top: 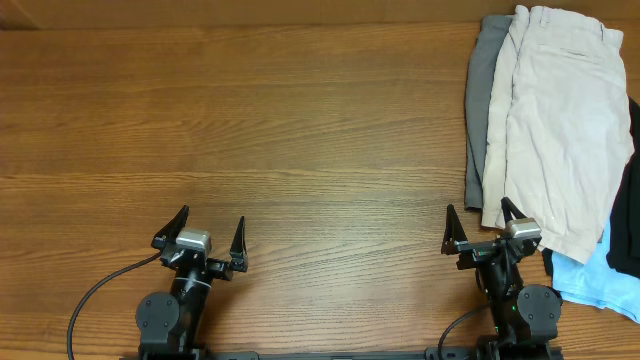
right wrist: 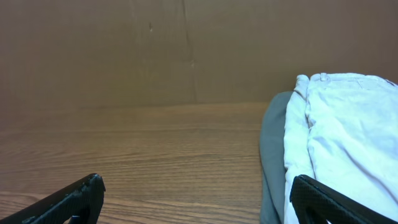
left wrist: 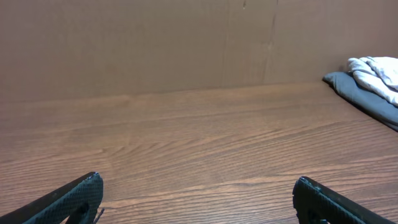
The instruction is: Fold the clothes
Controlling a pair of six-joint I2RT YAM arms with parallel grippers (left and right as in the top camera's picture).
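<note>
The pale beige shorts (top: 560,120) lie folded lengthwise at the table's right end, on top of grey shorts (top: 480,100). A light-blue garment (top: 600,280) and a black garment (top: 628,230) stick out beneath them at the right edge. In the right wrist view the beige shorts (right wrist: 348,130) and grey shorts (right wrist: 273,155) fill the right side. My right gripper (top: 480,222) is open and empty, its right finger at the beige shorts' near edge. My left gripper (top: 210,228) is open and empty over bare wood, far left of the pile. The pile shows small in the left wrist view (left wrist: 373,87).
The wooden table (top: 250,130) stretches bare from the left to the pile. A brown board wall (left wrist: 155,43) stands along the far edge. Both arm bases sit at the near edge, with a cable (top: 95,295) trailing from the left one.
</note>
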